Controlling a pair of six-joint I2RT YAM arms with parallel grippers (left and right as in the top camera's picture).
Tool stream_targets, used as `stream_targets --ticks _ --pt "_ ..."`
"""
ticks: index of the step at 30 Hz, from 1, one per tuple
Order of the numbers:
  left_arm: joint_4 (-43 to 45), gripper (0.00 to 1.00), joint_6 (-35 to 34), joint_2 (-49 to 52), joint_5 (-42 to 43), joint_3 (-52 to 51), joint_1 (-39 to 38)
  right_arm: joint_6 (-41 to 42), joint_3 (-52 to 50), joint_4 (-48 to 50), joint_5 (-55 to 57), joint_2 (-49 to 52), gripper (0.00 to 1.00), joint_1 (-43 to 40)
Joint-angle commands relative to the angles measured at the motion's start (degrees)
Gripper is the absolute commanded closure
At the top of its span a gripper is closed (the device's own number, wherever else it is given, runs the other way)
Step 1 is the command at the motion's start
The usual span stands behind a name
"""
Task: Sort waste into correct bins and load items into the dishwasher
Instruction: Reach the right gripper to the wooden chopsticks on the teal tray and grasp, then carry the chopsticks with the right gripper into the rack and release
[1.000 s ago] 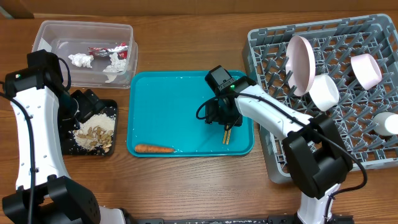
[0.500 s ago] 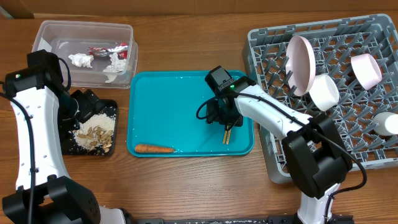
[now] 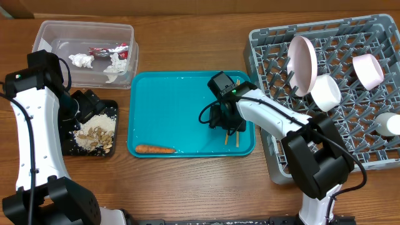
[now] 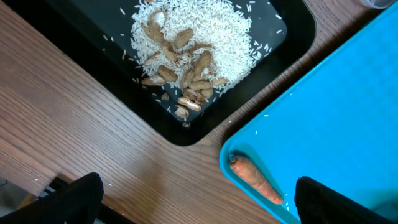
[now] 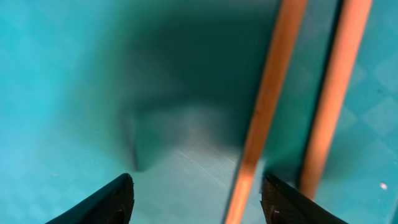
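Right gripper (image 5: 199,186) spread over the chopsticks (image 5: 264,118): a one-stick grab is the risk.
One stick lies between its open fingers, the other seems just outside one fingertip, both flat on the teal tray (image 3: 169,100) beneath it. Closing here would likely catch one and nudge the other away, or the thin wood could slip free. The rack (image 3: 369,156) sits well off to its side. The left gripper (image 4: 199,186) hangs open and empty, with the carrot (image 4: 252,177) off to one side.

A teal tray (image 3: 169,106) holds an orange carrot (image 3: 155,149) and tan wooden chopsticks (image 5: 268,93); the rack (image 3: 356,134) is grey.
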Motion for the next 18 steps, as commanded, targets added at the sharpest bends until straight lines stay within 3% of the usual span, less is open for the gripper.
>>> stream_targets --ticks 1,6,13,18 --pt "0.00 0.00 -0.15 -1.38 0.04 0.70 0.09 1.01 -1.22 1.11 0.50 0.90 0.32 0.09" --pt "-0.02 0.00 -0.15 -1.38 0.04 0.70 0.09 1.01 -1.22 1.09 0.52 0.90 0.32 0.09" --pt "-0.02 0.00 -0.15 -1.38 0.02 0.70 0.09 1.01 -1.22 0.57 1.57 0.90 0.71 0.07" --pt "-0.02 0.00 -0.15 -1.38 0.02 0.70 0.09 1.03 -1.38 -0.52 2.45 0.90 0.86 0.07"
